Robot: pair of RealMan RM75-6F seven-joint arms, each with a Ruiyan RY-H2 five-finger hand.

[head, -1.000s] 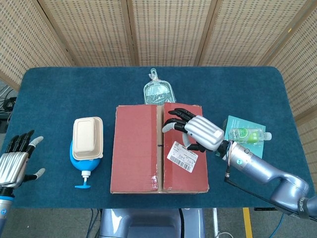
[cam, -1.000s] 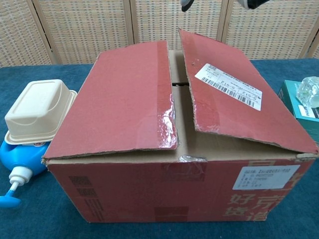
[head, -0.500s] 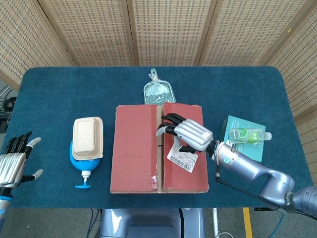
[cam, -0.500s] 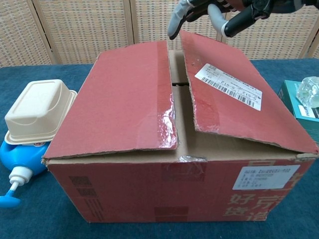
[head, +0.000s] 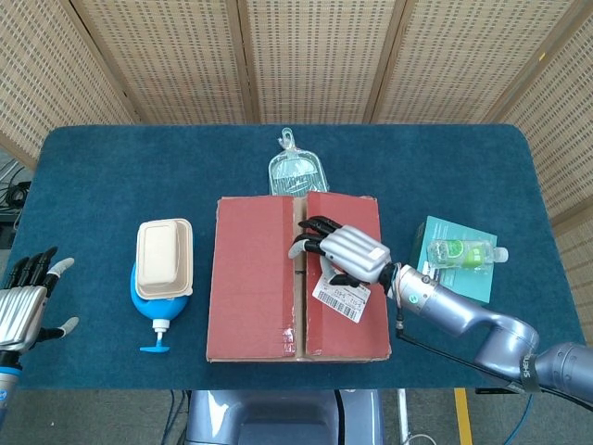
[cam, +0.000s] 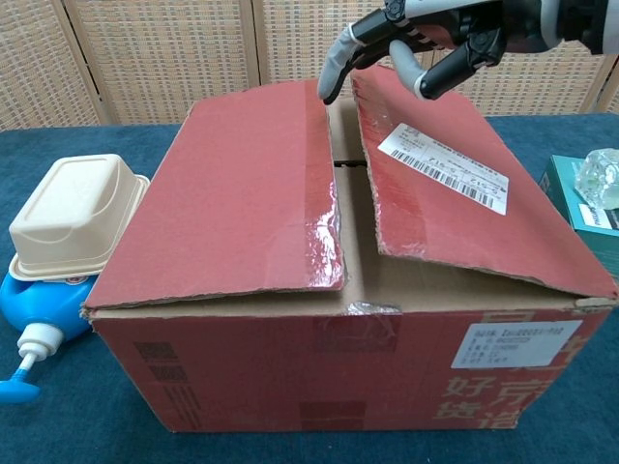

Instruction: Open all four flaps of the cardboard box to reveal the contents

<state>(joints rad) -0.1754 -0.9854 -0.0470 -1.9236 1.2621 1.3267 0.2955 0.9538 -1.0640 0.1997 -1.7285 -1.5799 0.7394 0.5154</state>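
Box [head: 296, 276] sits mid-worktop in the head view, directly under the right hand [head: 347, 252]. That hand lies over the right flap [head: 345, 306], its dark fingers [head: 310, 234] reaching across the centre seam toward the left flap [head: 255, 278]. Just beneath the hand is the white label [head: 341, 295]. Beyond its fingertips lies a clear scoop [head: 296, 170]; behind its wrist, a bottle [head: 460, 250] rests on a teal packet [head: 468, 278]. Well away on the far side of the box, a cream container [head: 164, 257] sits on a blue dispenser [head: 153, 311], and the left hand [head: 28, 306] hangs at the worktop's edge, spread and holding nothing.

In the chest view the right hand [cam: 416, 43] hovers at the far end of the seam, fingers partly curled, one pale fingertip [cam: 334, 72] dipping to the inner edge of the left flap. Whether it grips that edge I cannot tell. Both top flaps slope up slightly and a gap shows between them, but neither is folded back. By my judgement the task is barely begun: all four flaps remain to be opened, and no contents show.
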